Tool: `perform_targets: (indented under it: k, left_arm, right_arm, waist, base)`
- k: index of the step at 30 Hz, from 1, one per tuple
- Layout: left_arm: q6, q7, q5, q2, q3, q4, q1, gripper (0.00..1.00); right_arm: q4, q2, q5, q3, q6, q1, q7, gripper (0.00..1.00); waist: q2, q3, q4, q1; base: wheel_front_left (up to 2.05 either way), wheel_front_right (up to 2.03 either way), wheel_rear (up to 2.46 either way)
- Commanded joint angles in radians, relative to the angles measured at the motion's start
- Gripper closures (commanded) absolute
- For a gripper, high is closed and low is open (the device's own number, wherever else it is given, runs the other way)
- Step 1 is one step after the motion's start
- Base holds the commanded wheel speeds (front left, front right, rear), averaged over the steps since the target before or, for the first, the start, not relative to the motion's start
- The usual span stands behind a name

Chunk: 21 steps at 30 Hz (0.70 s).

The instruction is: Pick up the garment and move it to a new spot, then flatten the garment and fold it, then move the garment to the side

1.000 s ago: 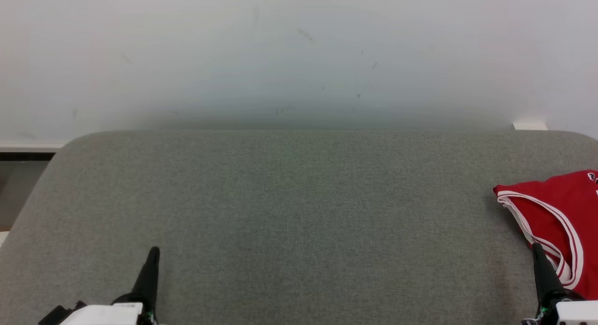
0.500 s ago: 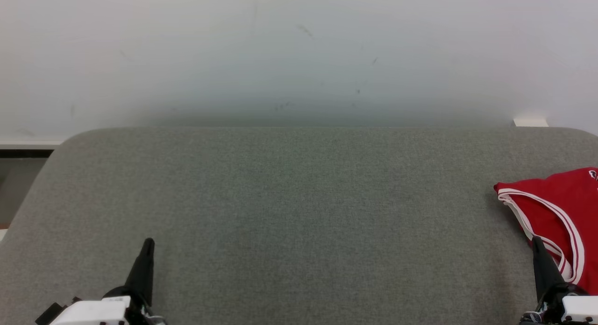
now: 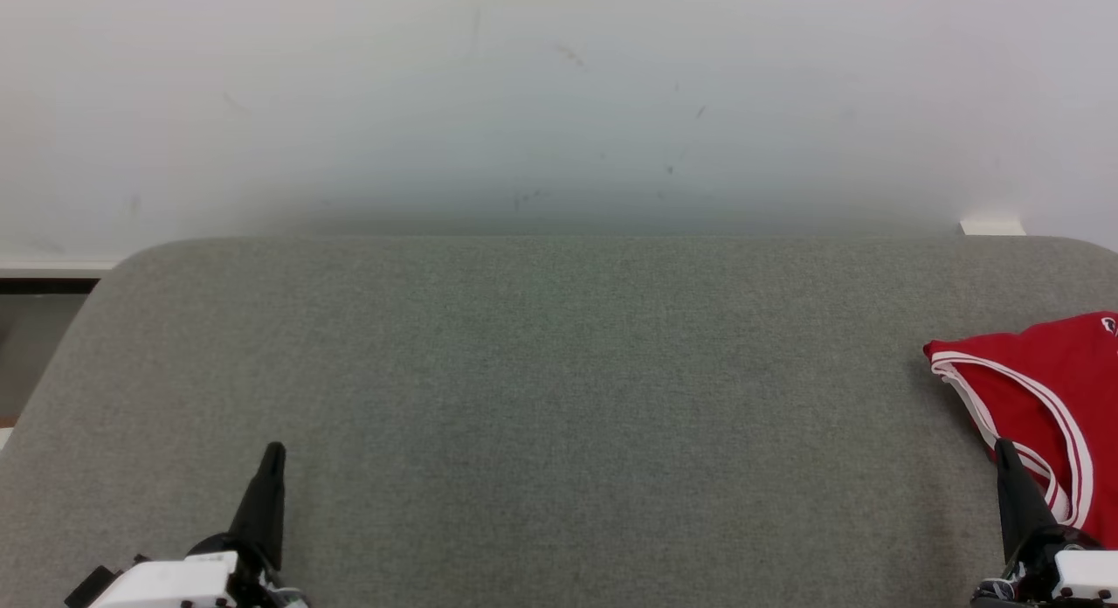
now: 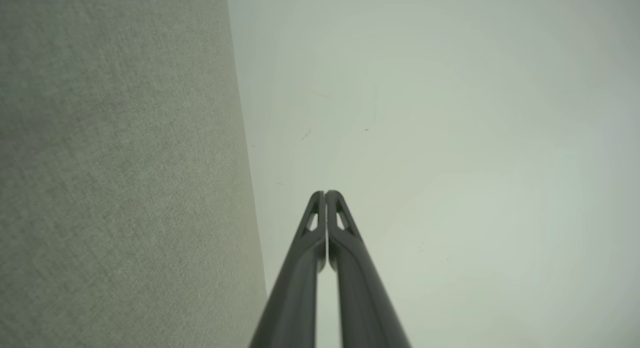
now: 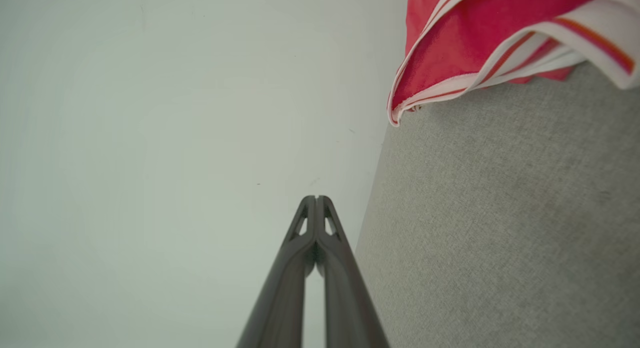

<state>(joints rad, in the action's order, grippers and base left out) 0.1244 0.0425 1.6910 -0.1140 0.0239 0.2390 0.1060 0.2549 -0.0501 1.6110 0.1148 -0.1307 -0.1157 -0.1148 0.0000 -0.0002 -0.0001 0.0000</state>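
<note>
Head view, barely shifted: left gripper point(image 3: 275, 451) and right gripper point(image 3: 1004, 447) pinched closed, empty; garment point(image 3: 1039, 376) at right edge, seemingly set aside.

I'd call this a bare indoor test room, not a lived-in home — my head camera looks onto a wide pad of grey woven fabric point(image 3: 559, 398) with rounded corners, a plain white wall point(image 3: 349, 110) behind it. The wall has a few dark scuff marks point(image 3: 569, 56) and a pale skirting strip point(image 3: 52, 266) low at the left — and a red garment point(image 3: 1048, 372) lies at the pad's right edge.
</note>
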Motion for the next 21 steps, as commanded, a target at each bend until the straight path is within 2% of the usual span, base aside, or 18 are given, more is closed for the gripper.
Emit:
perform_targets:
  k: [1,21]
  left_arm:
    - [0.007,0.002,-0.003,-0.006,0.005,0.001,0.009,1.0]
    - [0.006,0.006,-0.009,-0.001,0.009,0.001,0.01,1.0]
  right_arm:
    - [-0.005,0.0,0.001,0.004,0.0,-0.008,-0.005,1.0]
    - [-0.005,0.0,0.001,0.004,0.0,-0.008,-0.005,1.0]
  waist:
    - [0.0,0.0,0.0,0.0]
    - [0.0,0.0,0.0,0.0]
  base:
    - [0.0,0.0,0.0]
    - [0.0,0.0,0.0]
